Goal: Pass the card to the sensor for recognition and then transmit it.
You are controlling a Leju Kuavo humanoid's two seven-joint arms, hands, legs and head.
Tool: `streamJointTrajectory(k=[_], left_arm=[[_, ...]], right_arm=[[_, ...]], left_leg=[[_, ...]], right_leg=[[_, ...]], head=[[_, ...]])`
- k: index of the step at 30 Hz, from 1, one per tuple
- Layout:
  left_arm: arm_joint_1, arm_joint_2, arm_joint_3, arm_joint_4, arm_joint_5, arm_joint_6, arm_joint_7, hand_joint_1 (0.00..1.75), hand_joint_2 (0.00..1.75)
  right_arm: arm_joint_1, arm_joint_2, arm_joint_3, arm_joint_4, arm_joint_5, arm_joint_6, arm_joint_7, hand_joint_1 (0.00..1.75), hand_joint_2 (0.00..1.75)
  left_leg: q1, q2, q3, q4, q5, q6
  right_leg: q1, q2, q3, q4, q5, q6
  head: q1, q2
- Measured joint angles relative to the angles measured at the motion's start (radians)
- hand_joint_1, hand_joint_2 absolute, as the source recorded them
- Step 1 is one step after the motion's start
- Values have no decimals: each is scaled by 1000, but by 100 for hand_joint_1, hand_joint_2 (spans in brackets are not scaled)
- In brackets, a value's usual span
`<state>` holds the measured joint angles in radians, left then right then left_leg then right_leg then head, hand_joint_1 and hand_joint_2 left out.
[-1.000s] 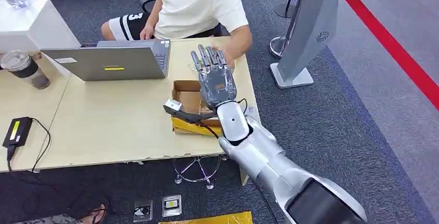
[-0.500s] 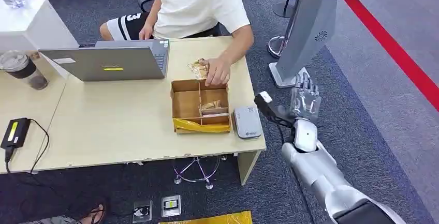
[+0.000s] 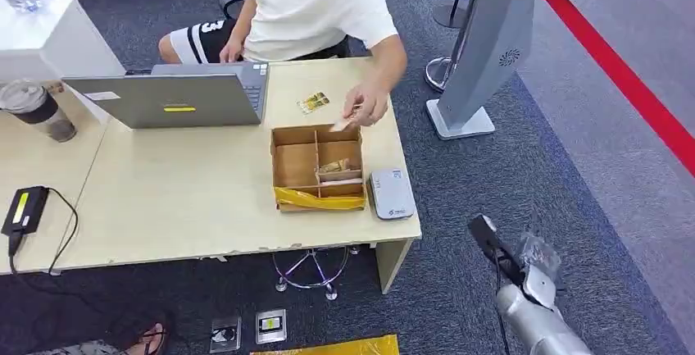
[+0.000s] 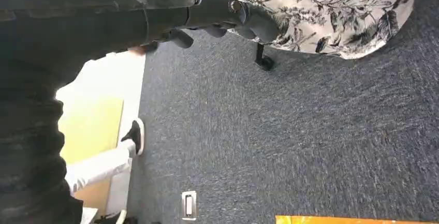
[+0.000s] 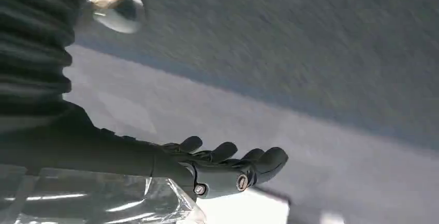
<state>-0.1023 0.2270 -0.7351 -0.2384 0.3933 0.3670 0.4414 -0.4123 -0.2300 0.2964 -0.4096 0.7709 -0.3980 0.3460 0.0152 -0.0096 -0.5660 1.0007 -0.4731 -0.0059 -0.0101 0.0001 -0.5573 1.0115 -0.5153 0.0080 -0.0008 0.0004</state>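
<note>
The grey card sensor (image 3: 392, 193) lies at the table's near right corner, beside a compartmented cardboard box (image 3: 295, 166) with cards (image 3: 332, 166) in its right compartments. A patterned card (image 3: 313, 102) lies on the table behind the box. A person's hand (image 3: 366, 107) hovers over the box's far right corner and pinches a small card. My right hand (image 3: 537, 259) hangs low beside the table, over the carpet; in the right wrist view its fingers (image 5: 228, 164) are stretched out and hold nothing. My left hand (image 4: 222, 12) hangs over the carpet, fingers loosely apart and empty.
A seated person in a white shirt (image 3: 315, 2) is behind the table (image 3: 188, 199). An open laptop (image 3: 172, 97), a cup (image 3: 37, 109) and a power brick (image 3: 24, 207) are on the left. A grey kiosk stand (image 3: 483, 52) is to the right.
My right arm has swung from above the box, off the table's right side and down toward the floor. The person's hand has lifted from the cards on the table with a card.
</note>
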Motion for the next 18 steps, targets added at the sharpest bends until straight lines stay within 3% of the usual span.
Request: streamJointTrajectory(k=[3,7,10,11,13,18], left_arm=[[-1,5,5,0,-2,-9,-8,0,175],[-2,8,5,0,-2,-11,-21,0,175],[-3,8,5,0,-3,-13,-23,0,175],[-2,9,5,0,-3,-15,-23,0,175],[-3,11,5,0,-5,-20,-16,0,175],[-8,12,5,0,2,-15,-12,0,175]], right_arm=[[53,8,-14,43,-37,197,14,0,175],[127,42,-39,78,-119,313,31,0,175],[184,86,-47,107,-99,510,0,0,175],[204,95,-47,112,-75,541,-5,0,175],[226,129,-44,117,-19,519,3,0,175],[220,156,-28,131,23,406,13,0,175]], left_leg=[[0,0,0,0,-1,1],[0,0,0,0,-1,0],[1,0,0,0,-2,0],[1,0,0,-1,-2,0],[1,1,0,-1,-2,0],[1,1,1,-1,-1,0]], right_leg=[[0,0,0,0,0,0],[0,0,0,0,-1,0],[1,0,1,0,-2,0],[1,0,1,0,-2,0],[1,1,0,0,-2,0],[1,1,2,0,-2,0]], head=[[0,0],[0,0],[0,0],[0,0],[-2,0],[0,0]])
